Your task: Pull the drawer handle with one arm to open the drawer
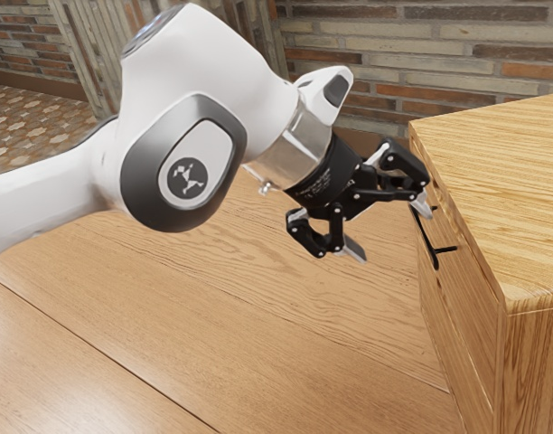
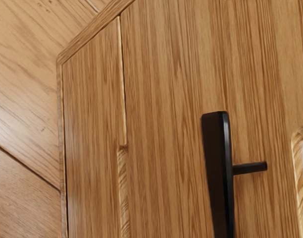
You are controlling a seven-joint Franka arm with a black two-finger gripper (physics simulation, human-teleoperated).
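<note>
Black against oak, the drawer handle [image 1: 425, 237] stands off the front of the cabinet [image 1: 507, 172] at the exterior view's right; the drawer looks flush, not yet drawn out. Our gripper [image 1: 388, 230] hangs just beside the handle, jaws spread wide and holding nothing. We judge the approach to be the step in hand; we should centre the bar between the fingers, close firmly, then pull straight back along the drawer's travel, since a skewed pull may slip off.
</note>
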